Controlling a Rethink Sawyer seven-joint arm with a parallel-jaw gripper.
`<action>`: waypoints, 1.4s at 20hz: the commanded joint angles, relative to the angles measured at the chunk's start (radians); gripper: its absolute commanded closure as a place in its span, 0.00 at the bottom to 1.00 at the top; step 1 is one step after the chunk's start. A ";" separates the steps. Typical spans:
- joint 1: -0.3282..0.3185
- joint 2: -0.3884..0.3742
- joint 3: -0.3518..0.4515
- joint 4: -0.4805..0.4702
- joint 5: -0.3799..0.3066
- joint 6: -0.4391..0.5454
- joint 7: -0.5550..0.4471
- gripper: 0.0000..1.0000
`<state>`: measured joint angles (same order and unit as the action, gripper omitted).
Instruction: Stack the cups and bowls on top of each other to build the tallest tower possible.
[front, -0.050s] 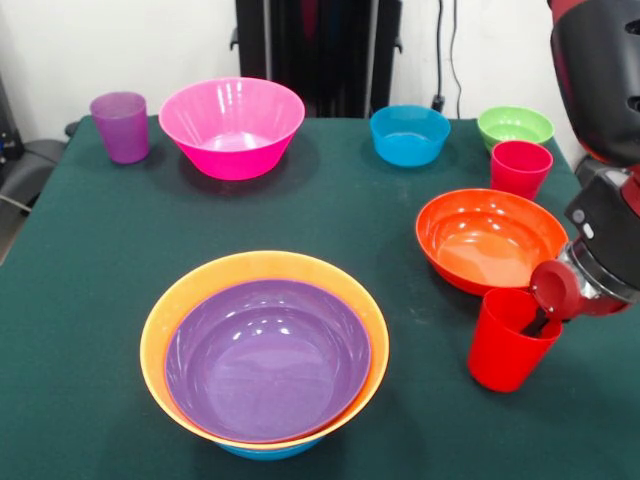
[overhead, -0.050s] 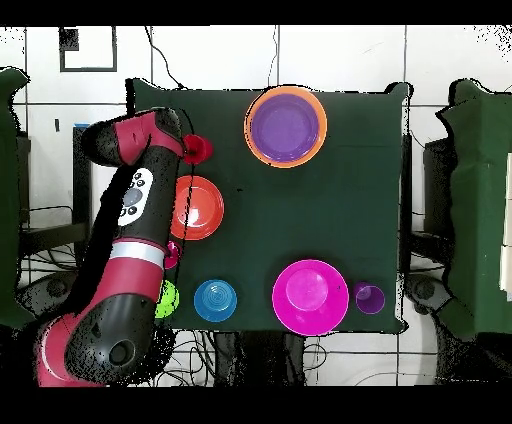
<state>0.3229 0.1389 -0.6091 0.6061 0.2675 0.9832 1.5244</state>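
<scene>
A red cup (front, -0.050s: 510, 345) (overhead, -0.050s: 198, 150) stands near the table's front right in the front view. My gripper (front, -0.050s: 540, 322) reaches into its mouth from the right, and its hold on the rim is hidden. The tower (front, -0.050s: 265, 350) (overhead, -0.050s: 286, 126) is a purple bowl nested in an orange one, with a blue rim showing underneath. A red-orange bowl (front, -0.050s: 490, 240) (overhead, -0.050s: 200, 207) sits just behind the gripper. Further back stand another red cup (front, -0.050s: 520, 167), a green bowl (front, -0.050s: 515, 126), a blue bowl (front, -0.050s: 409, 133) (overhead, -0.050s: 215, 299), a pink bowl (front, -0.050s: 232, 125) (overhead, -0.050s: 310, 295) and a purple cup (front, -0.050s: 120, 125) (overhead, -0.050s: 369, 298).
My arm (overhead, -0.050s: 140, 200) runs along the table's left side in the overhead view, covering part of the green bowl (overhead, -0.050s: 166, 298). The dark green tablecloth (front, -0.050s: 400, 400) spreads between the tower and the red cup.
</scene>
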 joint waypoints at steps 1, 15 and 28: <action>-0.011 0.018 0.068 -0.013 -0.032 -0.040 0.144 1.00; -0.024 -0.143 0.095 0.010 0.007 0.099 0.060 1.00; -0.114 -0.179 0.145 -0.175 0.062 0.306 -0.059 1.00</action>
<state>0.2550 -0.0274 -0.5971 0.5263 0.2936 1.1240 1.5244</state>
